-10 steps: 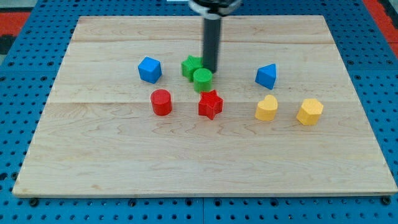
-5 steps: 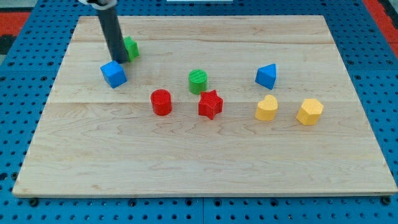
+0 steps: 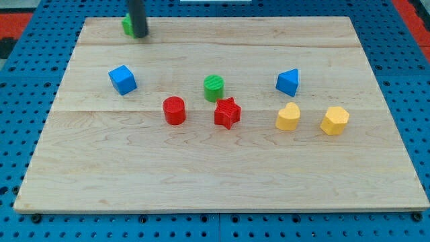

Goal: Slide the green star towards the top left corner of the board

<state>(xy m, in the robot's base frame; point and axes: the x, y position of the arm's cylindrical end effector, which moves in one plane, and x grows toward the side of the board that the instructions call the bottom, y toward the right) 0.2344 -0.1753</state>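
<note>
The green star (image 3: 126,25) lies near the board's top left corner, mostly hidden behind the dark rod. My tip (image 3: 139,35) rests against the star's right side. A blue cube (image 3: 122,79) sits below it at the left. A green cylinder (image 3: 213,87) stands near the middle, with a red star (image 3: 227,112) just below it and a red cylinder (image 3: 174,110) to its lower left.
A blue triangular block (image 3: 287,82) sits at the right. A yellow heart (image 3: 288,116) and a yellow hexagon (image 3: 334,120) lie below it. The wooden board (image 3: 222,175) rests on a blue pegboard surface.
My tip swept the green star from the middle, beside the green cylinder, up and left to near the top left corner. The blue cube was shoved left on the way.
</note>
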